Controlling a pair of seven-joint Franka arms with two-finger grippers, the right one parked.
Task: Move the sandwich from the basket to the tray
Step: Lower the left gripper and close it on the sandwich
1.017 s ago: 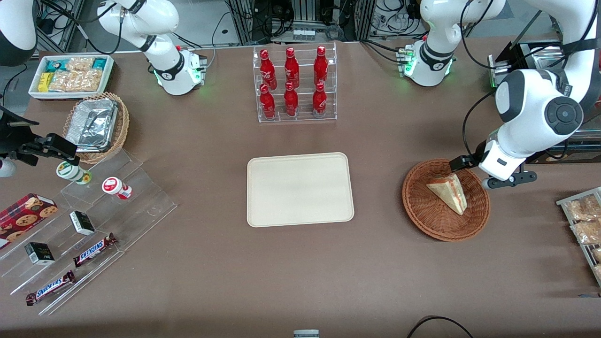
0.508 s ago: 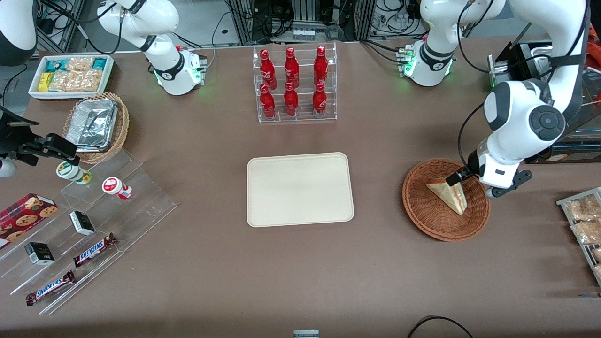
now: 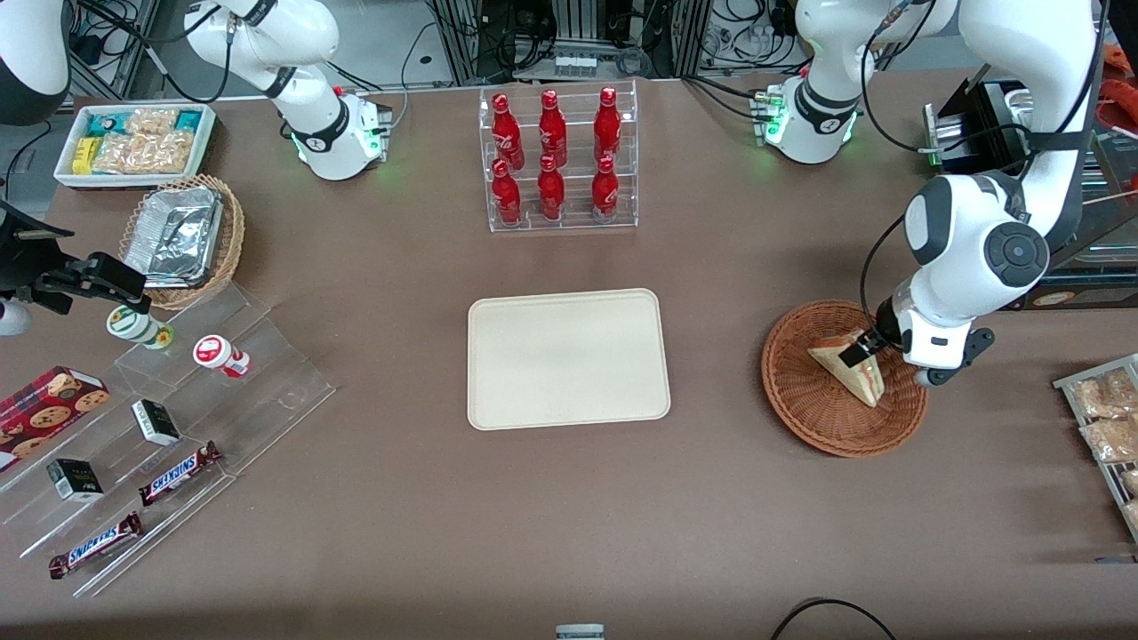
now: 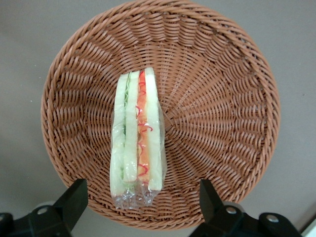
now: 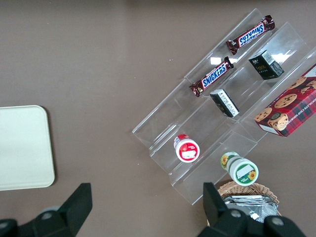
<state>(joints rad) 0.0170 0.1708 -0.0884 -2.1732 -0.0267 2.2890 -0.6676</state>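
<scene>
Sandwich (image 4: 137,140) wrapped in clear film lies inside the round reddish-brown wicker basket (image 3: 818,416), standing on edge so that its pale bread, green filling and red-orange filling show as stripes in the wrist view. The gripper (image 4: 140,197) of the working left arm hangs directly above the basket with its jaws spread wide and holding nothing. One dark finger (image 4: 74,195) is out past the sandwich's green side and the other finger (image 4: 210,192) is well clear of its bread side, so the sandwich's wrapped end lies between them without touching either. In the front view the gripper (image 3: 864,348) sits over the wide end of the wedge, while the pointed end reaches nearer the camera. The basket rests on the brown worktop (image 3: 569,516) toward the working arm's end. The cream rectangular tray (image 3: 569,359) lies flat at the middle of the worktop, well apart from the basket, with nothing on it. A clear rack of red bottles (image 3: 556,158) stands farther from the camera than the tray.
</scene>
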